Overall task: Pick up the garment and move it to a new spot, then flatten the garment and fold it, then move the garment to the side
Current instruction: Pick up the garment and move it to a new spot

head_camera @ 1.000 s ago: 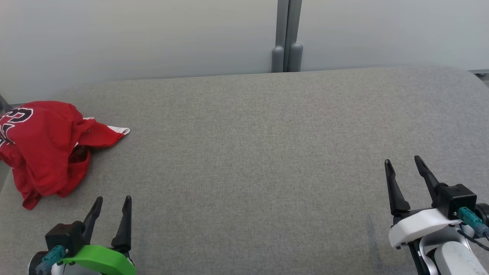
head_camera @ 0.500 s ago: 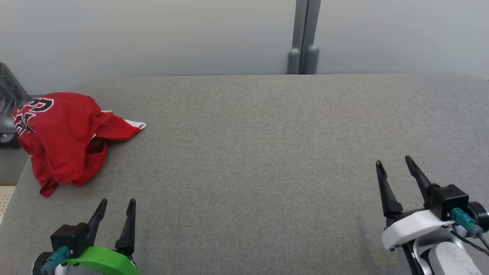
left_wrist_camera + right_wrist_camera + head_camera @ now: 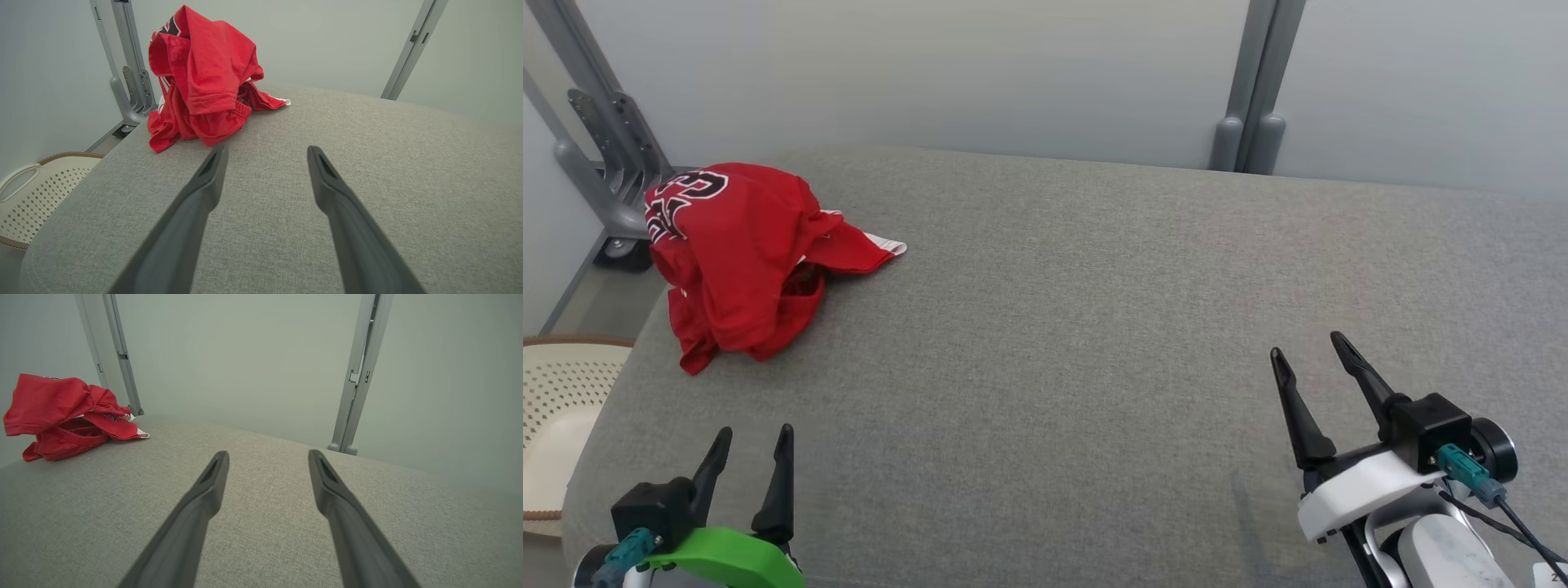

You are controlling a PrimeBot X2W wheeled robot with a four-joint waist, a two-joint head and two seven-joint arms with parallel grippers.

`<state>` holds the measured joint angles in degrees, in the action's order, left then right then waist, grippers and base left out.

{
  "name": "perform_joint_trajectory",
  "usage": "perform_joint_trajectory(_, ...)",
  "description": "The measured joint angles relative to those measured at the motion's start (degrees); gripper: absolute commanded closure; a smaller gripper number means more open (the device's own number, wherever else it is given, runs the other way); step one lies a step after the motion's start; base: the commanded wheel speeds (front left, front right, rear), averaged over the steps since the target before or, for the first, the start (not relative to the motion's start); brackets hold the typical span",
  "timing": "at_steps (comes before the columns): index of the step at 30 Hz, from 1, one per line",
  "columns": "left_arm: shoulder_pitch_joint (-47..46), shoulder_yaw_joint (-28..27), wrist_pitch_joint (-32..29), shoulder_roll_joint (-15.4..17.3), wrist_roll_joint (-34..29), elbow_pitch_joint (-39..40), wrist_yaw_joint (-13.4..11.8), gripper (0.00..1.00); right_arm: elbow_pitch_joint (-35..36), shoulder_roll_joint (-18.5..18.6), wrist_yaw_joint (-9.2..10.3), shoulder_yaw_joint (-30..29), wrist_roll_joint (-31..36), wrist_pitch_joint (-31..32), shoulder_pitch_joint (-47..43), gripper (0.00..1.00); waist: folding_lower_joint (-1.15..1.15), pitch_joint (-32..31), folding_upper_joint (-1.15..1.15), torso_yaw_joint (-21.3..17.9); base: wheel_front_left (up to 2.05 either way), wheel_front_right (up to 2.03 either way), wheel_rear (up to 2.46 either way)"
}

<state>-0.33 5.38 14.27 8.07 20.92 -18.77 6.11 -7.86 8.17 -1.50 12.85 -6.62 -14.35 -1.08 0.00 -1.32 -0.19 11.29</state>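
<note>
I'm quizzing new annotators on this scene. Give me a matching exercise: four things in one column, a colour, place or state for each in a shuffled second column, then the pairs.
1 garment
2 basket
3 left gripper
4 right gripper

A open, on a green mount
B red, crumpled at the table's far left
C open, on a white mount
D cream, perforated, beyond the table's left edge

Pairs: 1-B, 2-D, 3-A, 4-C

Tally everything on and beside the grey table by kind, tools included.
Red jersey: 1
Cream perforated basket: 1
Grey padded table: 1
Tools: 2 (left tool, right tool, both open)
Total: 5
</note>
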Motion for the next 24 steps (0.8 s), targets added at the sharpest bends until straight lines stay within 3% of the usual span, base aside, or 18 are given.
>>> perform_joint_trajectory(7, 0.01, -2.71, 0.00, 0.14, 0.01, 0.01, 0.00, 0.00, -0.51, -0.83, -0.94, 0.71, 0.32, 0.00, 0.74, 0.00, 0.00, -0.02, 0.00, 1.58, 0.00, 0.00, 0.00)
perform_joint_trajectory(20, -3.14, -5.95, -0.04, 0.76, 1.96, 0.29, -0.01, 0.00, -0.70, -0.89, -1.51, 1.29, 1.19, 0.00, 0.93, 0.00, 0.00, 1.82, 0.00, -0.05, 0.00, 0.00, 0.00)
perform_joint_trajectory(24, -8.12, -7.40, -4.22, 2.77, 3.19, -0.98, -0.41, 0.00, -0.38, -0.85, -1.54, 1.54, 1.74, -0.01, 1.96, 0.00, 0.00, 3.50, 0.00, -0.64, 0.00, 0.00, 0.00)
